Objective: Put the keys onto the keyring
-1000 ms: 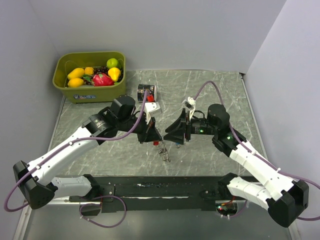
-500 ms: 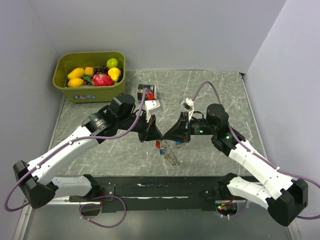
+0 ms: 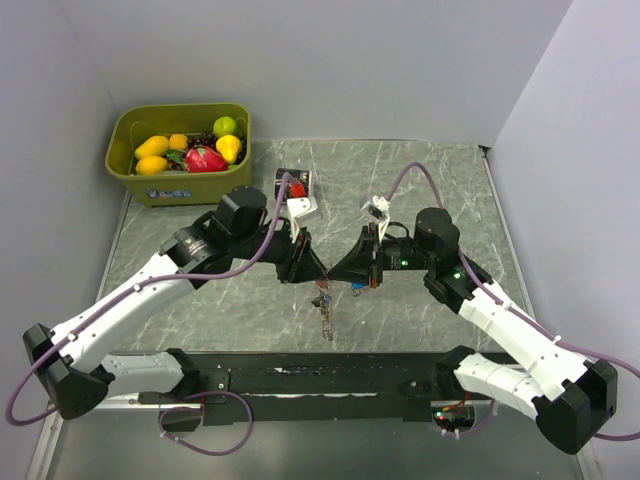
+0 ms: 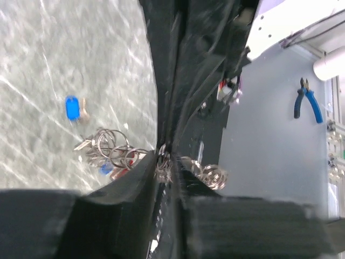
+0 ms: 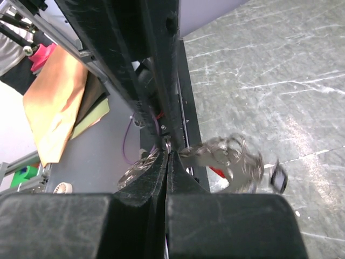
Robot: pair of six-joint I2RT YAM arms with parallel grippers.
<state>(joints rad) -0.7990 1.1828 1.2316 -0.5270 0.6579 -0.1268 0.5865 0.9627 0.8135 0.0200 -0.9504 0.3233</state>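
Over the middle of the table my two grippers meet tip to tip. The keyring (image 3: 323, 291) hangs between them, a tangle of thin silver rings (image 4: 114, 149) with keys (image 3: 325, 318) dangling below it. My right gripper (image 5: 168, 154) is shut on the ring wire, and blurred keys (image 5: 233, 159) swing to its right. My left gripper (image 4: 167, 162) stands slightly open, ring metal lying in the narrow gap at its tips. A blue-headed key (image 4: 71, 107) shows apart from the bundle against the table; whether it lies or hangs I cannot tell.
A green bin (image 3: 182, 190) of toy fruit stands at the back left. A small black can (image 3: 293, 182) lies behind the left arm. A black base strip (image 3: 300, 378) runs along the near edge. Walls close in on the left, back and right.
The right gripper's jaws have closed onto the keyring. The left gripper's jaws have parted a little. The key bundle swung out to the right and now hangs straight down below the tips.
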